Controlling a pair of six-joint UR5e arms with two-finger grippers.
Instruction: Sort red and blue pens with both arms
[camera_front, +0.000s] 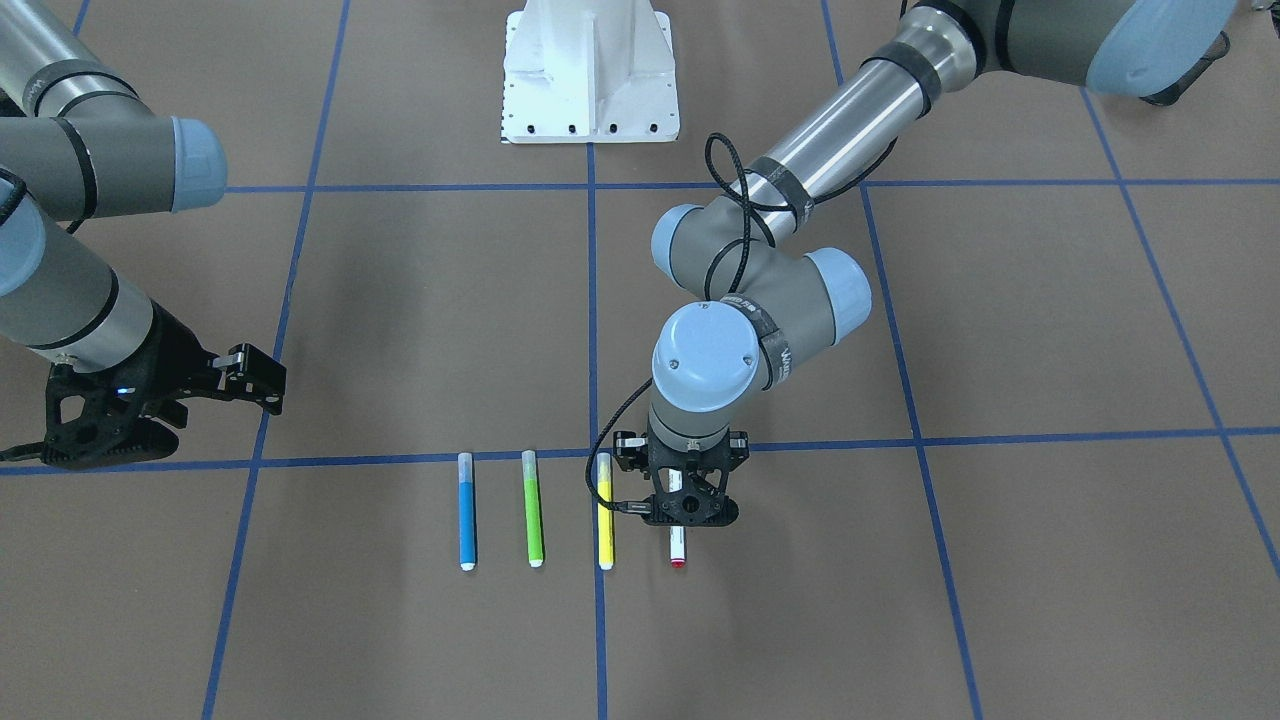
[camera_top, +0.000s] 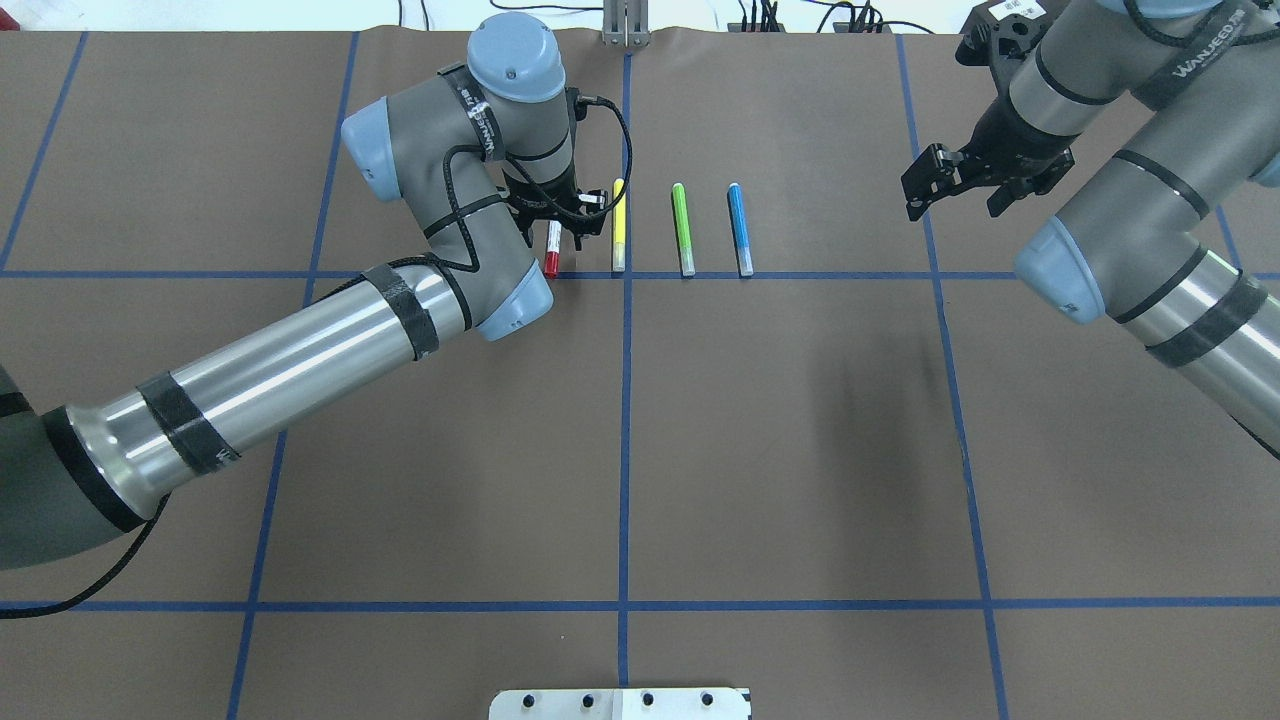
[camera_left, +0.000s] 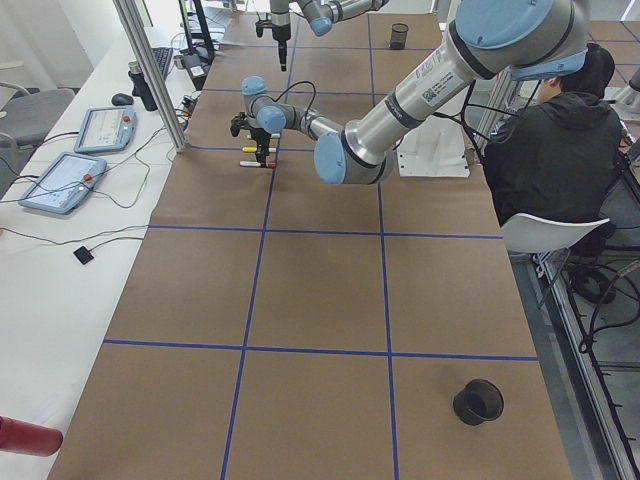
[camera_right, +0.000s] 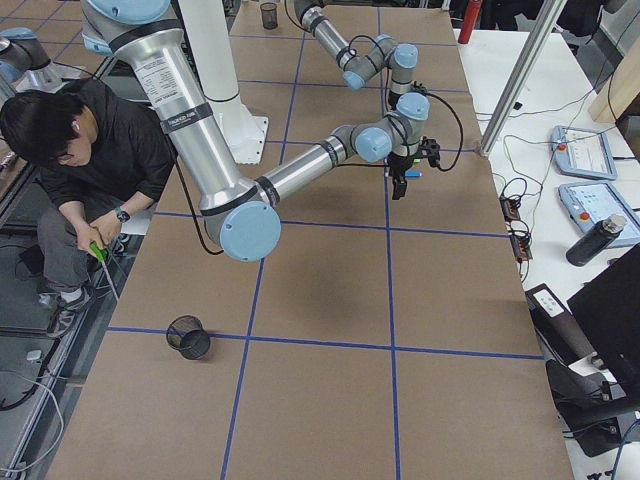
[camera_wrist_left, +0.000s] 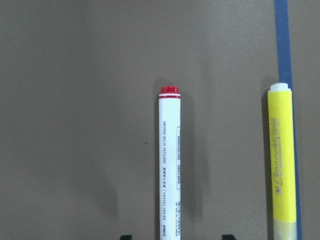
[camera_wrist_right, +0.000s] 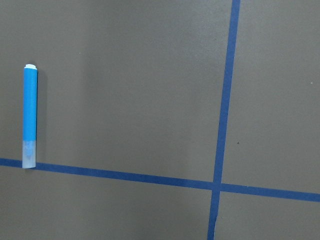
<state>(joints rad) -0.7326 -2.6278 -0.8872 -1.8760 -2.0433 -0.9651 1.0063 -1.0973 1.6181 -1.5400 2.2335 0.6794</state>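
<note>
The red pen (camera_wrist_left: 170, 165), white-barrelled with red ends, lies flat on the brown table. My left gripper (camera_front: 680, 515) hangs low over it, open, one finger on each side and apart from the barrel. In the overhead view only the pen's red cap (camera_top: 551, 262) and part of its white barrel show below the wrist. Third along the row from it lies the blue pen (camera_front: 466, 510), also seen as the blue pen (camera_top: 740, 228) and blue pen (camera_wrist_right: 30, 116). My right gripper (camera_top: 952, 198) hovers open and empty, off to the side of the blue pen.
A yellow marker (camera_front: 604, 510) lies right beside the left gripper, with a green marker (camera_front: 533, 508) between it and the blue pen. Black mesh cups (camera_left: 478, 401) stand at the table's ends. A seated person (camera_left: 555, 150) is by the white robot base (camera_front: 590, 70).
</note>
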